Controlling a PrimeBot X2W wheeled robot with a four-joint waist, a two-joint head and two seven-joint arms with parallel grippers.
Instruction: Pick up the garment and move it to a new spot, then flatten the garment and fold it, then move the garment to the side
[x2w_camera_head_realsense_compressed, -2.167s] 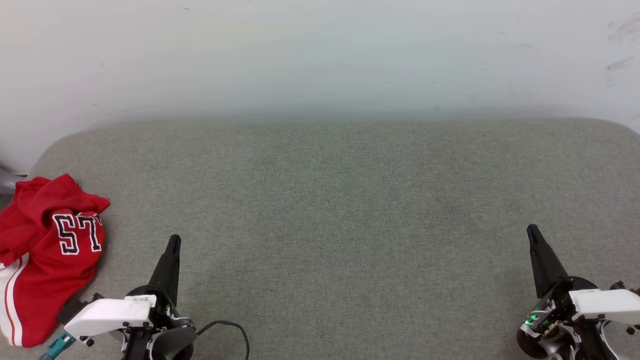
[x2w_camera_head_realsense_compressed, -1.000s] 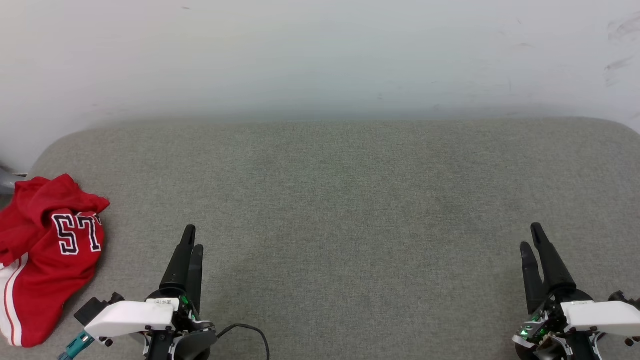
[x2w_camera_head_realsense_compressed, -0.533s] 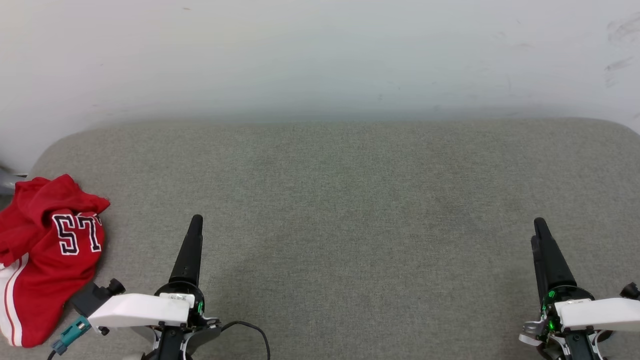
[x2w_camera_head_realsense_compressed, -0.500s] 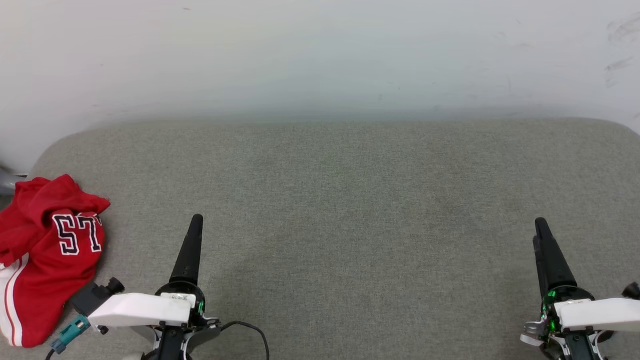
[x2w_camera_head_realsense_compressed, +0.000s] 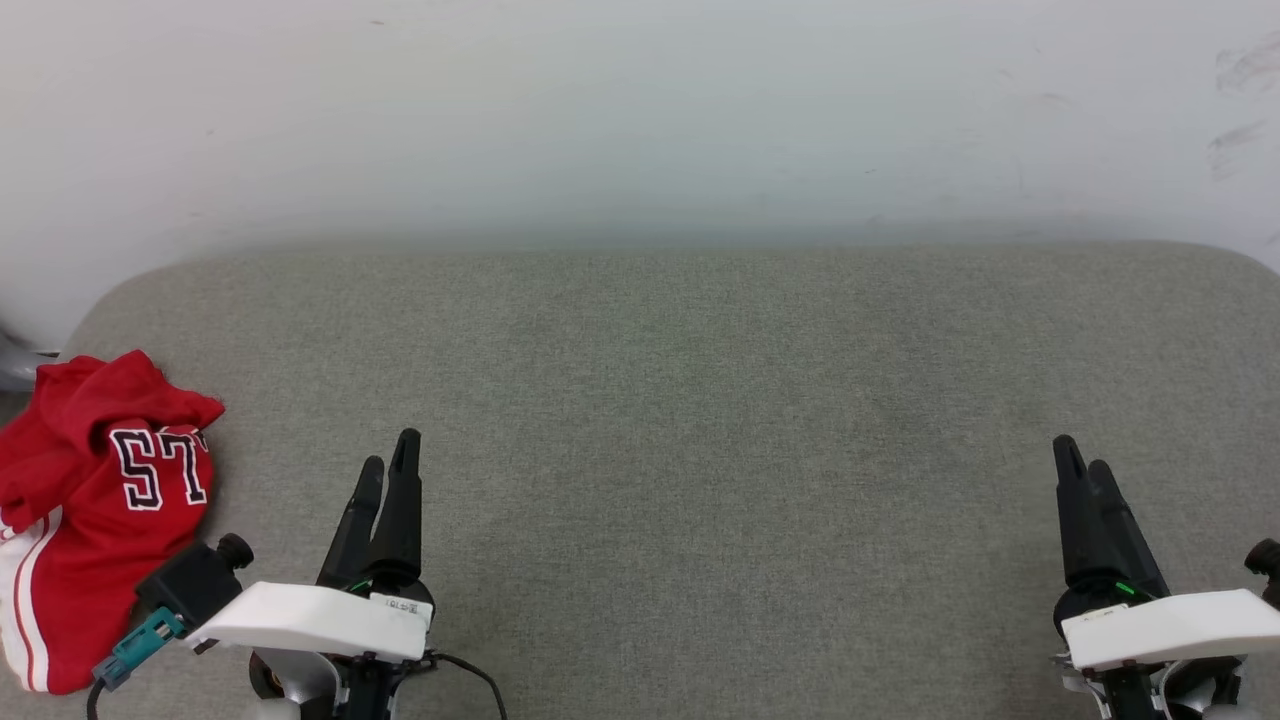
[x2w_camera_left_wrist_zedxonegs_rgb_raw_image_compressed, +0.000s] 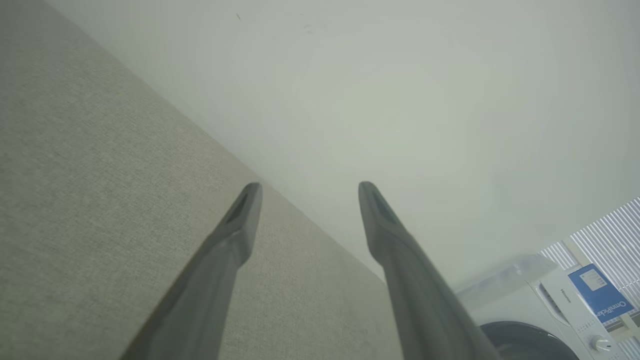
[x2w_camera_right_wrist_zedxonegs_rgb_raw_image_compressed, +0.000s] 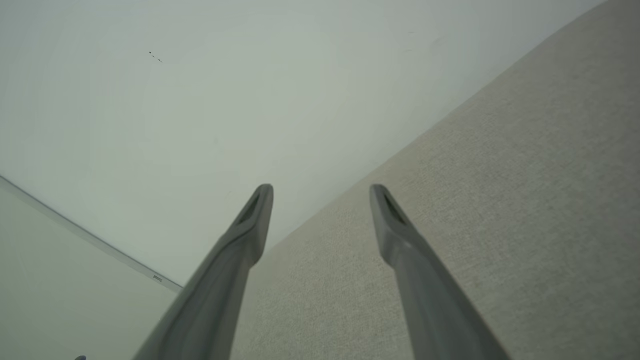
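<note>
A grey woven padded surface (x2w_camera_head_realsense_compressed: 700, 400) with rounded far corners stood against a plain white wall (x2w_camera_head_realsense_compressed: 640, 100). In the left wrist view, a white front-loading washing machine (x2w_camera_left_wrist_zedxonegs_rgb_raw_image_compressed: 545, 305) sat beyond the surface's end, cut off by the frame's corner. The garment (x2w_camera_head_realsense_compressed: 90, 540) lay crumpled at the surface's left edge, well left of the left gripper (x2w_camera_head_realsense_compressed: 390, 450). The head view's border cut part of it off, and folds hid part of the lettering. The left gripper's fingers stood spread, holding nothing and hovering above the fabric. The right gripper (x2w_camera_head_realsense_compressed: 1080, 453) at the near right was likewise spread wide and empty, far from the garment.
</note>
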